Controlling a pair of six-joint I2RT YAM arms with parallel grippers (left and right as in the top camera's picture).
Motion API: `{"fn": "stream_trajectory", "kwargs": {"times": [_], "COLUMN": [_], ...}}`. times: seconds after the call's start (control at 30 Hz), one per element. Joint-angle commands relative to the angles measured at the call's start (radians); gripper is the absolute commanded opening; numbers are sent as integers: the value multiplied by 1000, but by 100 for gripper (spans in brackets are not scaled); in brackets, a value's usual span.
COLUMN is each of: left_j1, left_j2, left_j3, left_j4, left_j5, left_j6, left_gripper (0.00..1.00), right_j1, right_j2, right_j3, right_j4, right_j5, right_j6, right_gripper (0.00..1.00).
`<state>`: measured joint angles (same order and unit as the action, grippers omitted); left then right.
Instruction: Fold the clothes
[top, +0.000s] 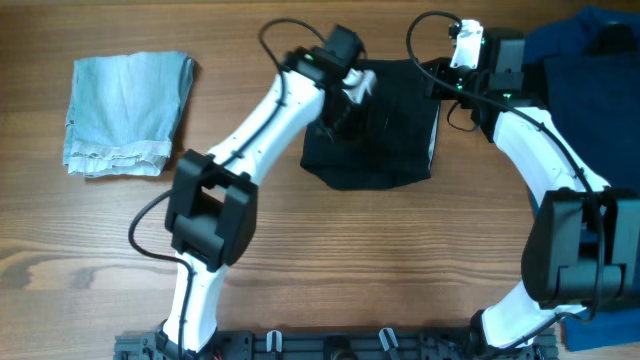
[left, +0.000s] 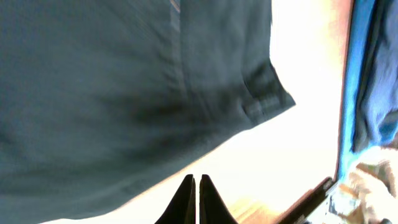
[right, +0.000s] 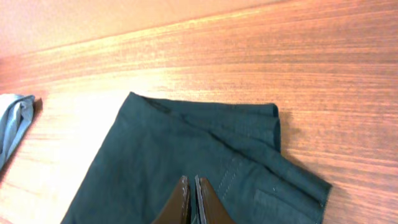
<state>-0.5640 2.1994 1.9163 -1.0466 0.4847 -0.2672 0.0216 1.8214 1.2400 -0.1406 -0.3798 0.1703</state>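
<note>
Fingers (right: 181, 202) pressed together over squarish folded black shorts (top: 385, 140).

Table (top: 400, 260) lies open before the black shorts (top: 385, 150); blue clothes (top: 590, 60) crowd right.

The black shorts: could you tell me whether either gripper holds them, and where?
Apparently nothing: left gripper and right gripper are shut, with no black shorts fabric pinched.
</note>
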Motion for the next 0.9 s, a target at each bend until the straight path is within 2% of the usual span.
{"fn": "stream_trajectory", "kwargs": {"times": [0.0, 0.2, 0.37, 0.5, 0.6, 0.67, 0.73, 0.77, 0.87], "left_j1": [-54, -65, -42, -44, -47, -60, -70, -76, -82], "left_j2": [23, 48, 63, -42, -131, -134, -115, -90, -34], "left_j3": [-72, -248, -260, -219, -219, -220, -221, -221, -222], "left_j4": [7, 156, 150, 62, 146, 232, 299, 345, 359], "left_j5": [8, -146, -95, -59, -69, -131, -181, -191, -178], "left_j6": [6, -135, -161, -161, -160, -161, -161, -169, -224], "left_gripper": [4, 4, 4, 4, 4, 4, 4, 4, 4], "right_j1": [-15, -74, -112, -164, -212, -239, -253, -253, -253], "right_j2": [24, 24, 18, -8, -8, -8, -8, -8, -8], "right_j3": [-2, -2, -2, -2, -2, -2, -2, -2, -2], "right_j4": [-42, -79, -117, -168, -203, -225, -251, -269, -269], "right_j5": [51, 44, 43, 44, 56, 82, 90, 89, 89], "right_j6": [-10, -11, -13, -11, -11, -11, -11, -11, -11], "right_gripper": [4, 4, 4, 5, 11, 13, 56, 99, 100]}}
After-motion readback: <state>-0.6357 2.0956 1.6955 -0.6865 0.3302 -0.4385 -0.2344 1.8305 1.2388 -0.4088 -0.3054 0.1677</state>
